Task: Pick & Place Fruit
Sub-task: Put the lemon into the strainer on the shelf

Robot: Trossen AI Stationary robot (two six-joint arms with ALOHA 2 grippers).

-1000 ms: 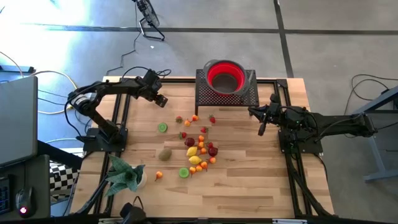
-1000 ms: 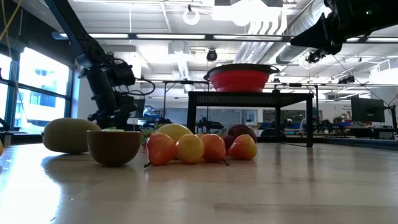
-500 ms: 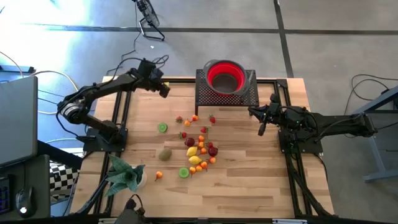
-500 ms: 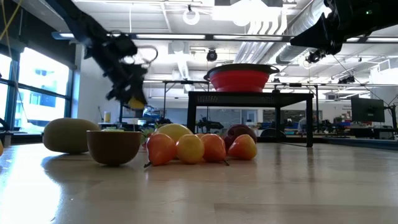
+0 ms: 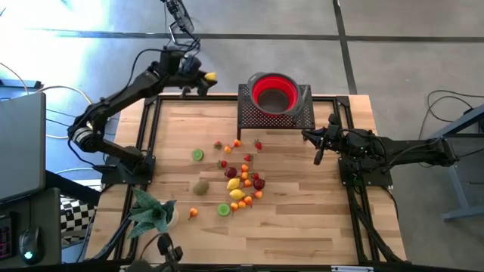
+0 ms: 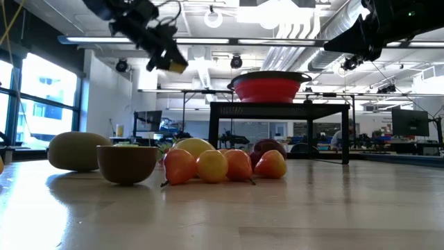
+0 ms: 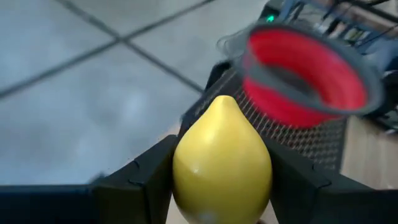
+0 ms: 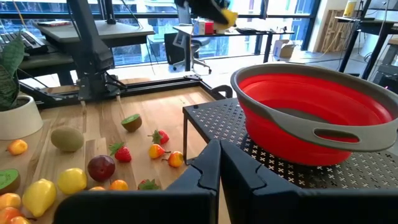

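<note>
My left gripper (image 5: pixel 204 78) is raised high over the table's far left corner, left of the red bowl (image 5: pixel 273 91), and is shut on a yellow lemon (image 7: pixel 222 162). The lemon (image 6: pixel 177 67) hangs well above the tabletop. The other fruit (image 5: pixel 240 181) lies on the wooden table in a loose cluster at mid-table: strawberries, small oranges, lemons, kiwi halves, a kiwi. My right gripper (image 5: pixel 318 155) waits shut at the table's right side, right of the bowl's stand, holding nothing. My left gripper pinches the lemon by its two opposite sides (image 7: pixel 186 171), one dark finger (image 7: pixel 146 183) on each. The fingers reach slightly downward from the table's left toward the bowl. The lemon's pointed tip (image 7: pixel 224 102) faces ahead, away from the gripper. The fruit is lifted clear of everything.
The bowl sits on a black mesh stand (image 5: pixel 276 115) at the table's far edge. A green leafy plant in a white pot (image 5: pixel 153 214) stands at the near left corner. Black frame rails run along the table's left and right sides.
My left gripper has risen steeply from just above the table, carrying the lemon up and toward the far edge and the bowl. It has tipped from pointing steeply down to slanting forward and down. My right arm has kept still.
</note>
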